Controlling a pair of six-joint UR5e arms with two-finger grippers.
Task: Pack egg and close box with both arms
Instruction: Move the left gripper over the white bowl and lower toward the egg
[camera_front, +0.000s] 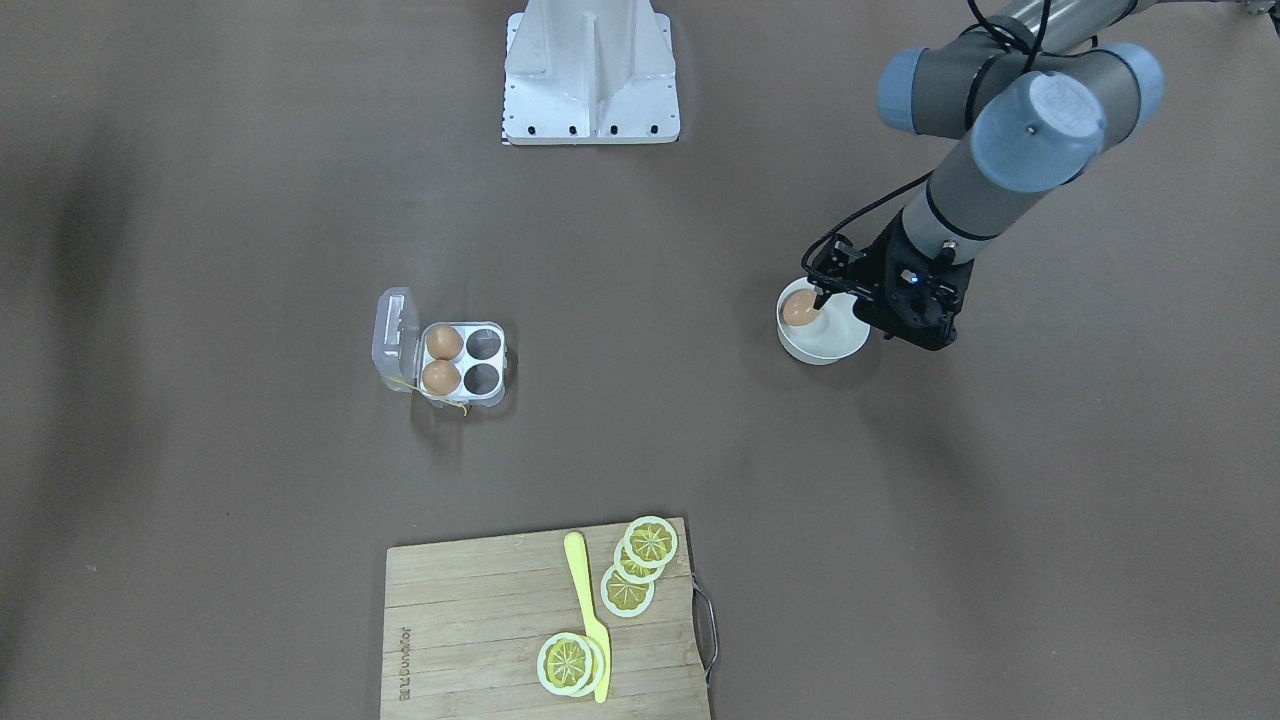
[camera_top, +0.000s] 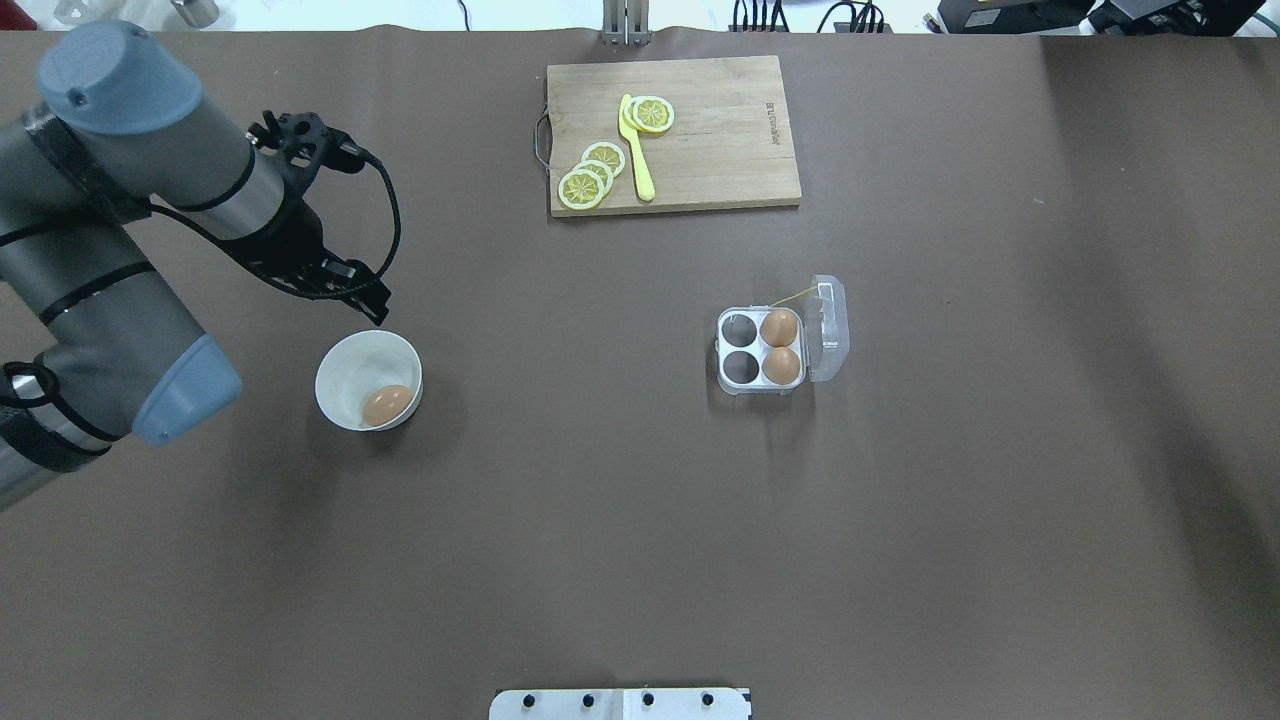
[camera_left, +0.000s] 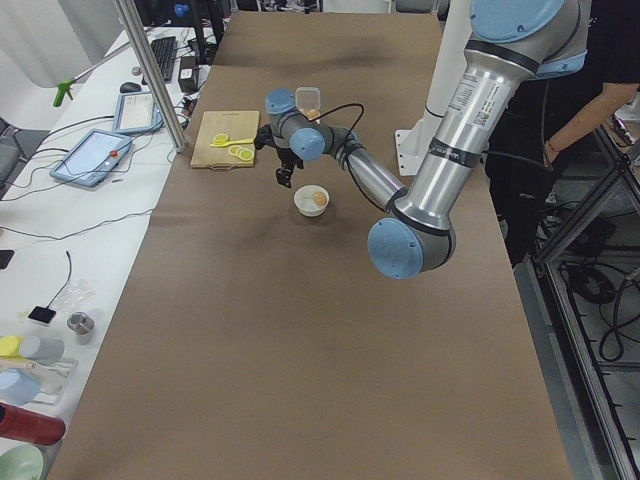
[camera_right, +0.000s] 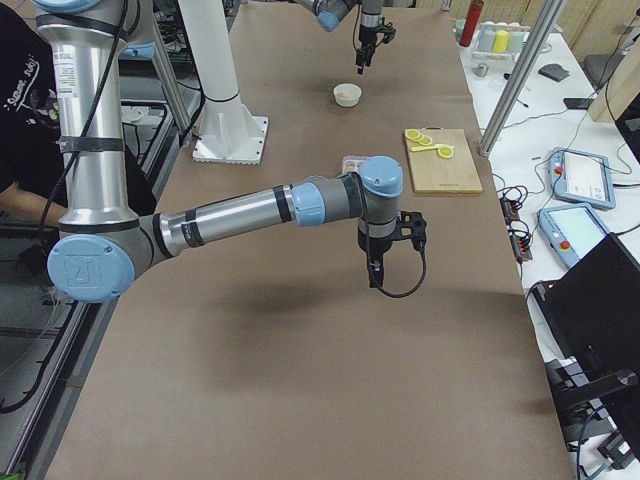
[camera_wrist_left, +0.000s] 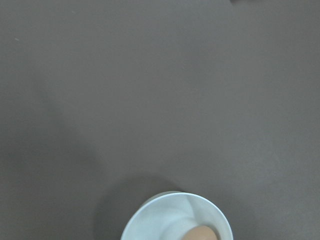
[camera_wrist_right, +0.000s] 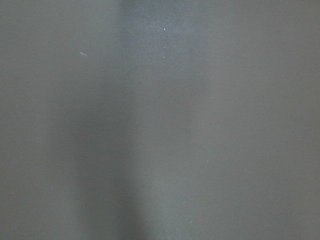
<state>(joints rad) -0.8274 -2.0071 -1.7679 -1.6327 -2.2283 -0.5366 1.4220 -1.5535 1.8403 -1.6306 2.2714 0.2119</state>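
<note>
The egg (camera_front: 800, 310) lies in a round white bowl (camera_front: 825, 355), against its rim; it also shows in the overhead view (camera_top: 387, 405) and at the bottom of the left wrist view (camera_wrist_left: 202, 234). My left gripper (camera_front: 828, 290) hangs just above the bowl's rim, beside the egg; I cannot tell whether it is open. The box (camera_front: 483, 358) stands mid-table with its lid (camera_front: 395, 335) open. It holds two brown eggs (camera_front: 444, 342) and two empty cells. My right gripper (camera_right: 374, 275) hangs above bare table, far from both; I cannot tell its state.
A wooden cutting board (camera_front: 470, 620) with lemon slices (camera_front: 650, 541) and a yellow knife (camera_front: 585, 610) lies at the table's far side. The white robot base (camera_front: 592, 80) stands at the near edge. The right wrist view shows only brown table.
</note>
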